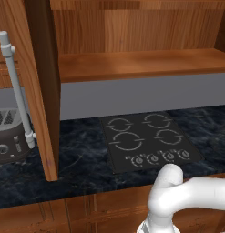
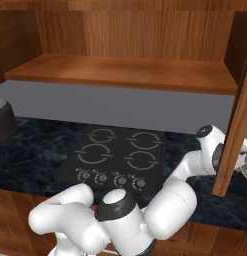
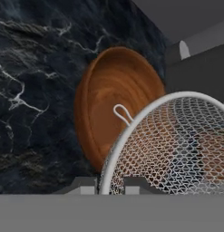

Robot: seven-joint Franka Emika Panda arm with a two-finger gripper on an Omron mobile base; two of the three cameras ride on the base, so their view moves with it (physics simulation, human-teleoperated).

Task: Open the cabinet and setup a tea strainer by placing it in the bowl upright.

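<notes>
- The reddish-brown wooden wall cabinet (image 1: 132, 63) is wide open, with its left door (image 1: 38, 91) swung out edge-on and the long grey bar handle (image 1: 16, 86) facing the dark grey toaster (image 1: 9, 136).
- The plain wood shelf (image 2: 120, 72) inside looks bare.
- Below it there's a black four-burner cooktop (image 1: 148, 141) set into the dark marbled worktop (image 3: 36, 90).
- In the hand view, the gripper (image 3: 109, 186) has the silver wire-mesh tea strainer (image 3: 177, 145) right up against its dark tips. I honestly can't tell how far apart the jaws are or whether they're actually clamping it.
- The strainer sits in front of the brown wooden bowl (image 3: 113, 95), overlapping its rim, and the bowl rests on the worktop.
</notes>
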